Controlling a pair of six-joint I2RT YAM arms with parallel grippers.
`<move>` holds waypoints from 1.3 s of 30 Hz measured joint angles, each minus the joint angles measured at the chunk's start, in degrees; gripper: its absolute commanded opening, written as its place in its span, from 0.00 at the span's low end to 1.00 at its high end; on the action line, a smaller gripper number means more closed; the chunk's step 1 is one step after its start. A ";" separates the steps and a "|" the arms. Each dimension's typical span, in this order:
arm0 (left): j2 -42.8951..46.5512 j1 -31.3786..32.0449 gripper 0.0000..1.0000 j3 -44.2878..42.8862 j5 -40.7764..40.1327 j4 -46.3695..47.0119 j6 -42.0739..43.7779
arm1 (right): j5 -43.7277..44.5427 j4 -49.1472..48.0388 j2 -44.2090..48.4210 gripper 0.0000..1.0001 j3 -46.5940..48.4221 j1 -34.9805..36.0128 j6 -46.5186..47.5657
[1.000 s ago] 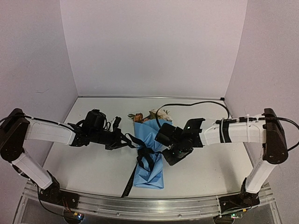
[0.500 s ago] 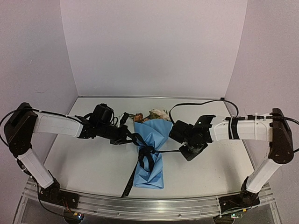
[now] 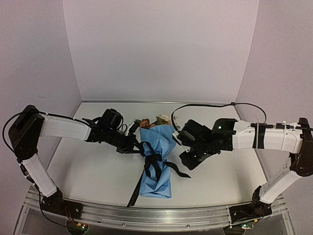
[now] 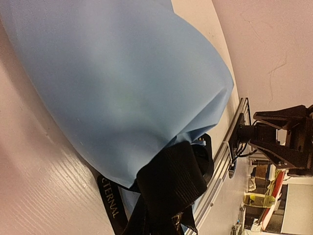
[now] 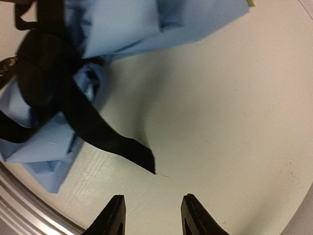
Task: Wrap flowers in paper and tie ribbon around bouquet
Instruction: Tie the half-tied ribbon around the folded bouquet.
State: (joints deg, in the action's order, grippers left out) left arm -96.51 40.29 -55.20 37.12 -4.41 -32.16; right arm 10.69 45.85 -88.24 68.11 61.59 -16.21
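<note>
One bouquet (image 3: 161, 142) lies mid-frame on the worktop (image 3: 98, 171) with one ribbon (image 3: 152, 160) knotted round its waist; of two tools, the left tool (image 3: 136, 146) clenches a ribbon end, the right tool (image 5: 151, 215) stands released.

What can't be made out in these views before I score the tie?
Left gripper: fingertips closed on the ribbon at the bottom edge of the left wrist view; from above, black against the black ribbon, so the grip is unclear there.
Flowers: tiny from above, mostly hidden by the paper; absent from both wrist views.
Lettering: only "ETERNAL" reads in the left wrist view; the strip then leaves the bottom edge.
Knot: blurred in the right wrist view; structure unreadable.
</note>
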 measured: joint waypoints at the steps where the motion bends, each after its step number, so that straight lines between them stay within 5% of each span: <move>1: -0.02 0.04 0.00 -0.08 0.54 -0.39 0.32 | -1.76 -1.59 -0.27 0.40 0.44 0.50 0.26; 16: -0.28 0.27 0.00 -3.18 6.83 -9.02 6.05 | -16.05 -24.80 -14.24 0.40 2.04 3.93 6.04; 30: -0.28 0.27 0.00 -3.37 5.96 -10.33 6.58 | -8.78 -29.40 -16.96 0.36 2.00 3.93 6.51; 39: -0.33 0.27 0.00 -3.72 5.58 -10.62 6.38 | -7.05 -29.97 -16.99 0.01 1.99 3.93 7.24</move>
State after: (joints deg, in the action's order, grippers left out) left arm -96.84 40.56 -58.92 42.70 -15.03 -25.78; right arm 3.64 15.88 -105.23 70.11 65.52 -8.97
